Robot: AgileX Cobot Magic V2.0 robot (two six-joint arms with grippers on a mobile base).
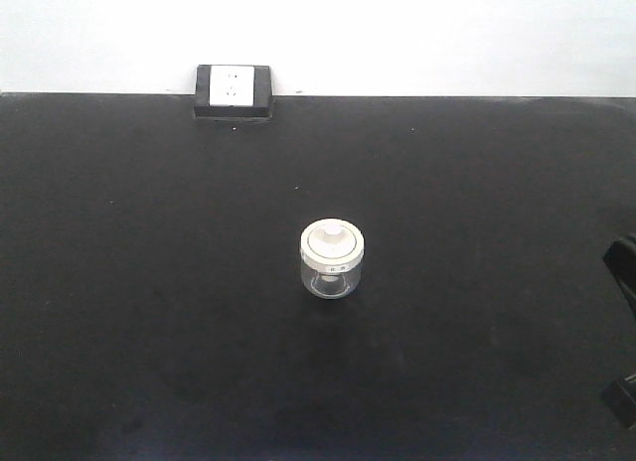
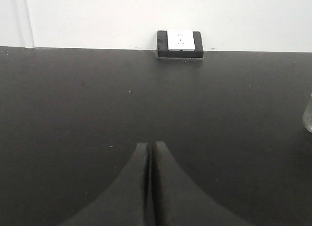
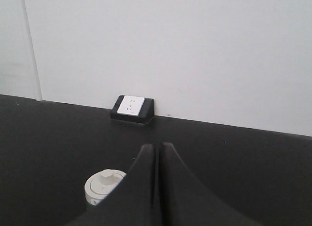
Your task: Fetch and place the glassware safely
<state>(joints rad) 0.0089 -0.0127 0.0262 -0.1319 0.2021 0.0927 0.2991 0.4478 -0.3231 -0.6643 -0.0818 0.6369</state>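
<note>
— Glass jar (image 1: 332,260), small and squat, standing upright near the middle of the black tabletop (image 1: 139,282). Capped by a cream-white lid (image 1: 332,242) with a central knob (image 1: 332,229).

— Touched by anything?

— No. Standing free, nothing on it or against it.

— Left gripper (image 2: 151,153)?

— Fingers pressed together, pinching nothing, low over bare table. Only a sliver of glass at the right edge of that wrist view.

— Right gripper (image 3: 158,150)?

— Also pressed together, holding nothing. Raised above the table, with the lid just left of the fingers in its own view, partly hidden behind them.

— Background?

— White power socket (image 1: 235,86) in a black housing at the far table edge, against a white wall (image 1: 447,34).
</note>
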